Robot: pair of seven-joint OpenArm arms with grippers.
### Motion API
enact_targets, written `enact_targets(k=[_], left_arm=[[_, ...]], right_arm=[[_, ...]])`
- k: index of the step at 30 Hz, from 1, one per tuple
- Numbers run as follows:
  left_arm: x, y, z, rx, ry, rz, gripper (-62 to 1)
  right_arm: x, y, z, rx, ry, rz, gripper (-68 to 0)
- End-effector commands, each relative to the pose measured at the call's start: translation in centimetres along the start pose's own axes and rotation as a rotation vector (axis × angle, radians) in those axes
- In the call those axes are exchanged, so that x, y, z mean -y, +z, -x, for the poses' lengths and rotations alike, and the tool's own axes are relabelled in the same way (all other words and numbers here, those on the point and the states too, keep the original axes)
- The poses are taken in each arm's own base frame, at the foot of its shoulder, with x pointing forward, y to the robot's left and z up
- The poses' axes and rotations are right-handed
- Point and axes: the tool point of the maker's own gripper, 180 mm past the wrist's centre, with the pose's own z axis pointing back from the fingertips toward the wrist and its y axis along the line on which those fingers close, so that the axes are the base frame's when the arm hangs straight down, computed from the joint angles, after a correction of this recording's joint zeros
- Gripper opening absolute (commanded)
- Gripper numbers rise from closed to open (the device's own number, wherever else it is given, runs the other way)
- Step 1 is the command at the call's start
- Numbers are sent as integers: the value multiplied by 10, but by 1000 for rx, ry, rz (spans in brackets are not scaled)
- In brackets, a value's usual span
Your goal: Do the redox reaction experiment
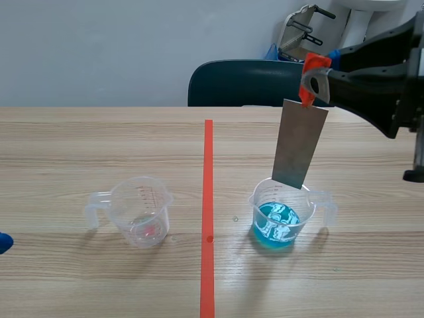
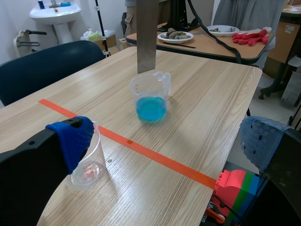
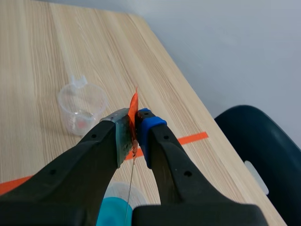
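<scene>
Right hand point(image 3: 134, 127) is clamping shut on the top of a flat grey metal strip point(image 1: 298, 149), pinching it at an orange tab point(image 1: 315, 65). The strip is hanging upright, slightly tilted, with its lower edge sitting at about rim level over the measuring cup of blue liquid point(image 1: 281, 217), clear of the liquid. That cup is standing on the counter point(image 1: 66, 146) just right of the orange-red tape line point(image 1: 208, 218), handle pointing right. A second measuring cup point(image 1: 140, 212), clear with a faint reddish trace at the bottom, is standing left of the line, well apart from the first. The left hand point(image 2: 167, 141) is sitting wide open and holding nothing, both pads well away from this second cup. A dark blue chair point(image 1: 238, 83) is standing beyond the counter's far edge.
</scene>
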Motion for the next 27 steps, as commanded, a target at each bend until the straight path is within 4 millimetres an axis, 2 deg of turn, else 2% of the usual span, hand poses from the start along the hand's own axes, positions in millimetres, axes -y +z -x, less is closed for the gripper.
enact_targets(k=[1,12,27], left_arm=[[0,-4,-7,34,-2,-6,14],[0,-4,-8,34,-2,-6,14],[0,-4,-8,35,-2,-6,14]], right_arm=[[5,1,-6,28,3,10,-667],[4,-2,6,16,-12,31,-667],[-2,-6,42,-6,-114,60,-667]])
